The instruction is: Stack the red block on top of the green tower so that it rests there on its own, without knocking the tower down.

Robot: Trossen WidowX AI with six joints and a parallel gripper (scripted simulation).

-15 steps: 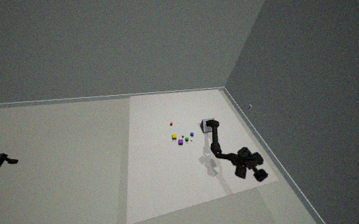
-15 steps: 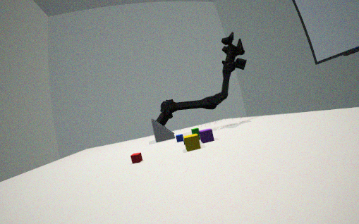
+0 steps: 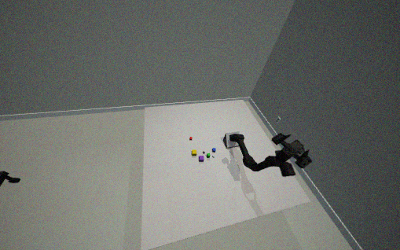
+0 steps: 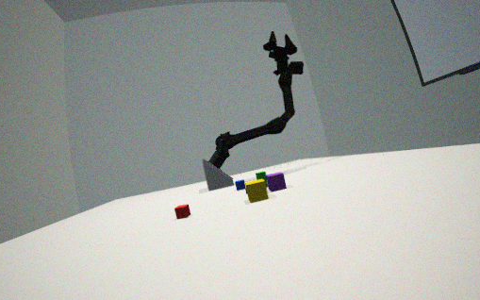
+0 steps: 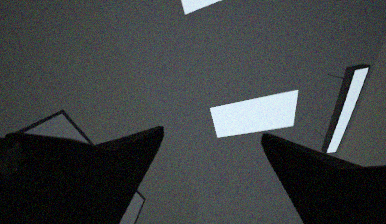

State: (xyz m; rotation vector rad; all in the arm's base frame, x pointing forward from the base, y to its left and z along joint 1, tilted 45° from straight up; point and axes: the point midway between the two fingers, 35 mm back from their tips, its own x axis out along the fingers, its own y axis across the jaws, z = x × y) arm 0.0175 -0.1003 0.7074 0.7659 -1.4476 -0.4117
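Note:
The red block lies on the white surface, apart from the other blocks. The green tower stands among the other blocks; in the exterior view its lower part is largely hidden behind the yellow block, and I cannot tell how many blocks it has. My gripper is open and empty. It is raised high above the blocks with its fingers pointing up, far from the red block and the tower. The wrist view shows only the ceiling side of the room, no blocks.
A yellow block, a purple block and a blue block lie around the green tower. A tiny dark thing lies near it. The arm's grey base is beyond the blue block.

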